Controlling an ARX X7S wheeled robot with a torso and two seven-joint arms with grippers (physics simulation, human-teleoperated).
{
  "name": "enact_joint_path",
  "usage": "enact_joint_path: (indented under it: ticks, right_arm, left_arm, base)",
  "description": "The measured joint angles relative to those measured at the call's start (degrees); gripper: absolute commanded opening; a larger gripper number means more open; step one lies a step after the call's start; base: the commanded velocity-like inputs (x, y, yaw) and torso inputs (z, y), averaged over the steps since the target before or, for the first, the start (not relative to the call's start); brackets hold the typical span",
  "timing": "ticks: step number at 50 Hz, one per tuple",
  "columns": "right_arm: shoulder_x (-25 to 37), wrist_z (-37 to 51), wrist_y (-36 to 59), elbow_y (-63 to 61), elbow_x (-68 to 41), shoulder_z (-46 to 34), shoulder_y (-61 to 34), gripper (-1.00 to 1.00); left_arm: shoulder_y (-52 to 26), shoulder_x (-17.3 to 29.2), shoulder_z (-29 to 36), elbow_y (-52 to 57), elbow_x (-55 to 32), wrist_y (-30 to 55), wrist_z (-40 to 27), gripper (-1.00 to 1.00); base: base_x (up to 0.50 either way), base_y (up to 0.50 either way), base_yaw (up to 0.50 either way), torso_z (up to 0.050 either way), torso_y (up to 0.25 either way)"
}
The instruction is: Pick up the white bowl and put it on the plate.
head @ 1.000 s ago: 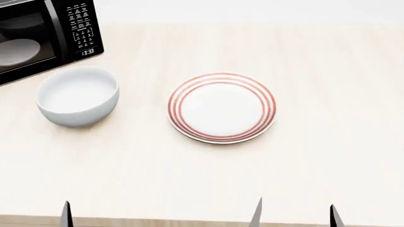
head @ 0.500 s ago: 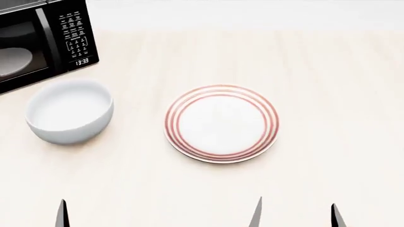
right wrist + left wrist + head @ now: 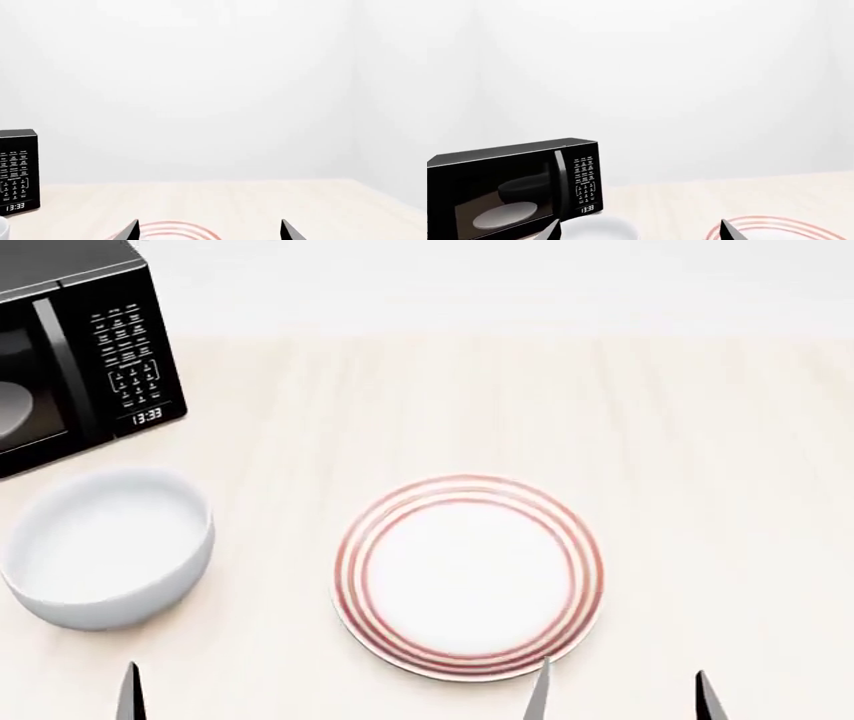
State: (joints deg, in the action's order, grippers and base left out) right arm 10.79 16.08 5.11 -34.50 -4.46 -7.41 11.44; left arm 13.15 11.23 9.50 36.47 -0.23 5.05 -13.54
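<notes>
The white bowl stands upright and empty at the table's left, in front of the microwave. It also shows in the left wrist view, low between the finger tips. The plate, flat with red rings, lies at the middle, apart from the bowl. Its far rim shows in both wrist views. My left gripper is open and empty, short of the bowl; one of its fingertips shows in the head view. My right gripper is open and empty at the plate's near right edge.
A black microwave stands at the back left of the light wooden table, close behind the bowl; it also shows in the wrist views. A white wall runs behind the table.
The bowl, plate and microwave have slid down the head view and look nearer, so the view has moved. The finger tips hold the same places at the bottom edge.
</notes>
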Motion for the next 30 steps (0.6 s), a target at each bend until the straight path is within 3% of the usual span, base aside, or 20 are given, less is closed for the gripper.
enact_joint_path:
  ticks: [18, 30]
  right_arm:
    - [0.7, 0.54, -0.82, 0.61, -0.11, -0.85, -0.11, 1.0]
    - [1.05, 1.07, -0.7, 1.12, 0.2, -1.54, -0.36, 1.0]
  left_arm:
    - [-0.04, 0.67, 0.58, -0.28, 0.16, -0.28, -0.93, 1.0]
    - [-0.19, 1.11, 0.92, -0.45, 0.11, -0.23, -1.42, 1.0]
  base:
    - [0.3, 0.0, 0.0, 0.0, 0.0]
    - [0.05, 0.0, 0.0, 0.0, 0.0]
